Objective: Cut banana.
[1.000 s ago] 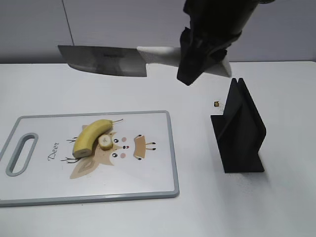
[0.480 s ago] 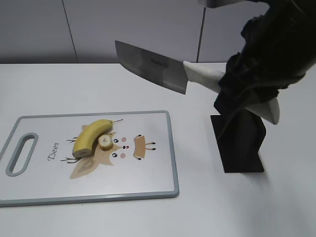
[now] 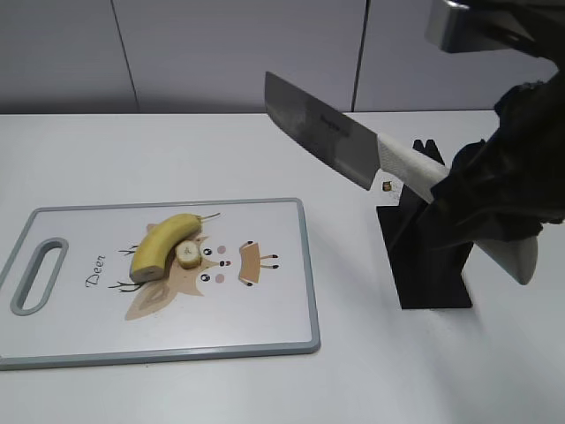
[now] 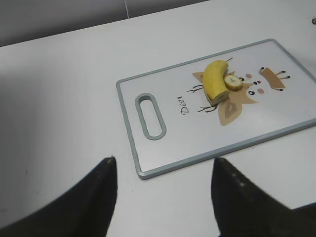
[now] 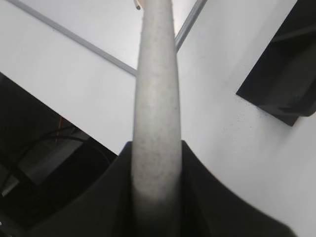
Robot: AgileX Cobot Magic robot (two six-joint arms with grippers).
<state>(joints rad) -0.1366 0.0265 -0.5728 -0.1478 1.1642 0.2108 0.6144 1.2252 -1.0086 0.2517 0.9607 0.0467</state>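
Gripping the pale handle of the knife (image 3: 353, 146), the right gripper (image 3: 494, 208) holds it tilted above the black knife stand (image 3: 428, 238). Left gripper (image 4: 163, 192) hangs wide apart over the table. Farther left, the banana (image 3: 163, 246) lies on the cutting board (image 3: 265, 318), a cut slice (image 3: 187, 255) touching it.

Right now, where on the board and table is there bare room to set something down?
Free: the board's near strip below the deer print, its right end past the slice, and the table between board and stand. Crowded: the board's middle, with banana and slice; the knife hangs above the stand.
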